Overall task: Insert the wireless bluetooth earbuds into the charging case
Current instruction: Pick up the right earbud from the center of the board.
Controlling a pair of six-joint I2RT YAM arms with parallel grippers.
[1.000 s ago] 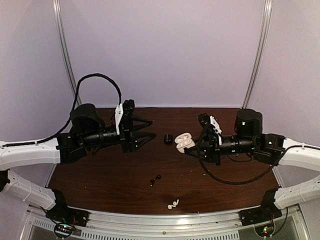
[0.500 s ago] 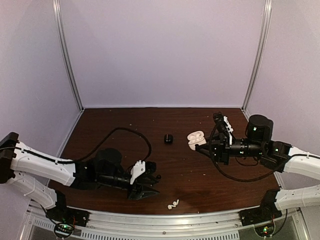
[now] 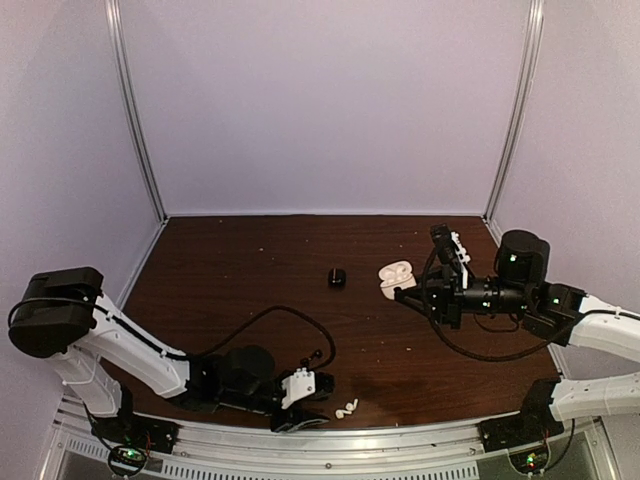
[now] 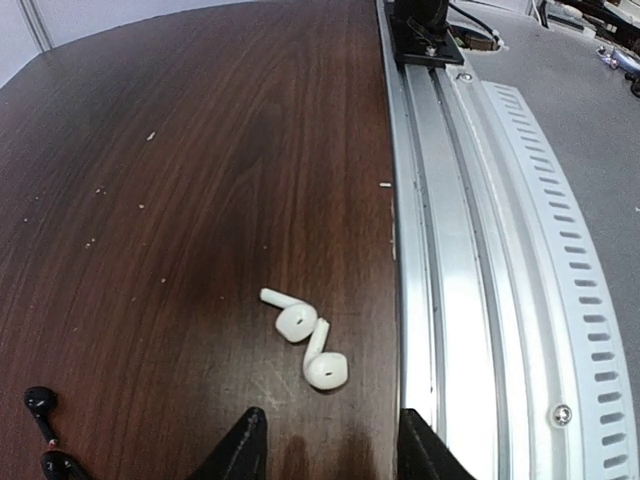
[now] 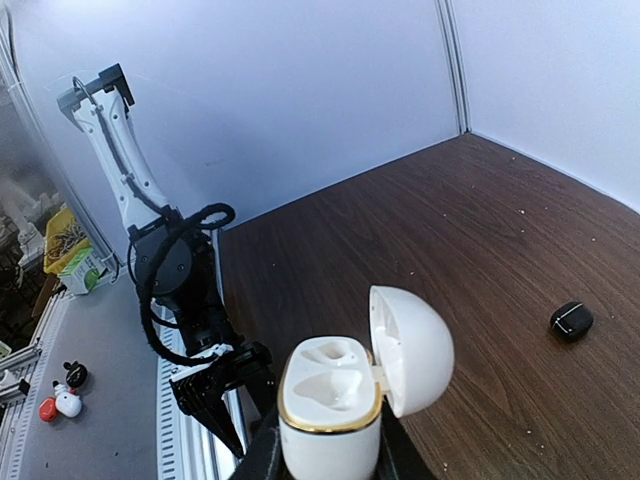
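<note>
Two white earbuds (image 4: 308,345) lie touching each other on the brown table near its front edge; they also show in the top view (image 3: 347,408). My left gripper (image 4: 330,448) is open and low over the table, just short of them, with a finger on either side of their line. Two black earbuds (image 4: 42,432) lie behind it, seen in the top view (image 3: 312,359) too. My right gripper (image 5: 325,455) is shut on the white charging case (image 5: 335,405), held above the table with its lid open and both sockets empty. The case shows in the top view (image 3: 396,274).
A small black case (image 3: 337,277) sits closed at the table's middle back, also in the right wrist view (image 5: 571,320). A metal rail (image 4: 450,250) runs along the table's front edge right beside the white earbuds. The left arm's cable (image 3: 260,325) loops over the table.
My left arm has swung from the back left down to the front edge, its gripper now by the white earbuds. My right gripper has lifted the white case and drawn it slightly right.
</note>
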